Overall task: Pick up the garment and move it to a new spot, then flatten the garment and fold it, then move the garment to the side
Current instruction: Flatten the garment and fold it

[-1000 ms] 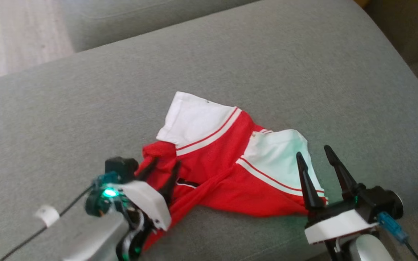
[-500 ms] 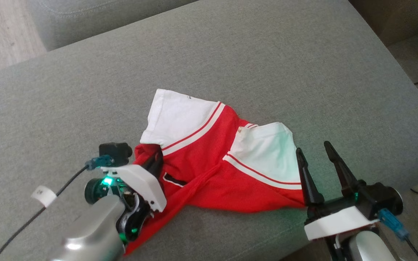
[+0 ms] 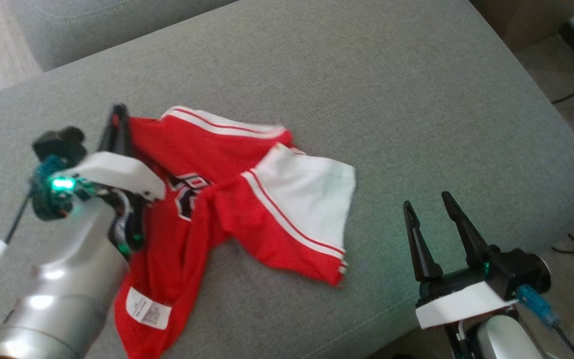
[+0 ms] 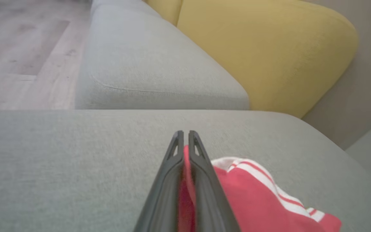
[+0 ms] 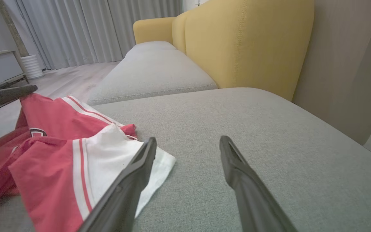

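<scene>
Garment (image 3: 227, 199) (red, white sleeves, striped trim): on grey seat cushion (image 3: 391, 99), on cushion's left half, crumpled. Care label (image 3: 148, 314) face-up near cushion's front edge.
Left gripper (image 3: 118, 110): over cushion's left part, jaws together, clamped on red fabric edge. Left wrist view shows the pinch; cloth drawn up from cushion at grip.
Right gripper (image 3: 426, 200): at cushion's front right edge, jaws apart, bare cushion showing between them. Close to white sleeve (image 3: 312, 189), not touching.
</scene>
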Robot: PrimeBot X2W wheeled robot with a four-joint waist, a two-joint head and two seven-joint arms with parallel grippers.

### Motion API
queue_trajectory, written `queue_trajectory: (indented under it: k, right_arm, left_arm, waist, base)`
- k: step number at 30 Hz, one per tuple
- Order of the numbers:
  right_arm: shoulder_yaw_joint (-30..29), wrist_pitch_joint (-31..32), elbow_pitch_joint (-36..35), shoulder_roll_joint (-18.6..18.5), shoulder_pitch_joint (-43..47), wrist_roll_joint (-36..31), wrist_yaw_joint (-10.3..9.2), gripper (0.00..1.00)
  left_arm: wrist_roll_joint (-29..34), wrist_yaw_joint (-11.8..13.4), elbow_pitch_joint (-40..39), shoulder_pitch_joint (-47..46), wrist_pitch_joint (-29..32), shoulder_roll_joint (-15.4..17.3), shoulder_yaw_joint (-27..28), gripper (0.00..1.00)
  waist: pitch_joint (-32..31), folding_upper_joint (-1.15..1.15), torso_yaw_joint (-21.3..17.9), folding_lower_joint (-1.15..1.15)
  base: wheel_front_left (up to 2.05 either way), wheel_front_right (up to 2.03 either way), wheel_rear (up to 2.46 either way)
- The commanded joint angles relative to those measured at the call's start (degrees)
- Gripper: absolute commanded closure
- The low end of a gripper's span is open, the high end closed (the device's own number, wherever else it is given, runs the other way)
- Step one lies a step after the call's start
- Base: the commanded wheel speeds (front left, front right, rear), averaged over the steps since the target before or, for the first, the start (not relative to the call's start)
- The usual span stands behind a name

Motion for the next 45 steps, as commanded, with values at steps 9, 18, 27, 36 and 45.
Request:
queue_trajectory:
  k: [9,18,27,36,45]
  right_arm:
    - [2.1,-0.6,-2.0,-0.1,-3.2,0.9,0.39,0.0]
    - [2.2,-0.6,-1.6,-0.1,-2.9,1.4,0.39,0.0]
    - [2.0,-0.6,-1.7,-0.1,-1.8,1.9,0.39,0.0]
    - [3.5,-0.6,-1.9,-0.1,-3.4,2.2,0.39,0.0]
    - [4.3,-0.6,-2.4,-0.1,-4.0,3.0,0.39,0.0]
  left_arm:
    - [10.1,1.4,-4.2,-6.2,-1.1,6.2,15.0,1.0]
    - [12.3,-1.0,3.6,-4.4,-1.1,6.5,15.0,0.0]
    - [17.2,-1.9,-5.6,-0.3,0.5,2.9,10.0,0.0]
    - [18.9,-4.5,-8.5,1.4,8.0,-1.4,2.5,0.0]
    - [20.6,-6.0,-5.4,-4.6,13.1,0.1,0.3,0.0]
  waist:
    - [1.5,0.0,-1.5,0.0]
    - [0.9,0.0,-1.9,0.0]
    - [0.7,0.0,0.4,0.0]
    - [3.5,0.0,-0.5,0.0]
    - [6.8,0.0,-2.2,0.0]
  base:
    - [0.0,0.0,0.0]
    - [0.0,0.0,0.0]
    - [0.0,0.0,0.0]
    - [0.0,0.0,0.0]
    - [0.0,0.0,0.0]
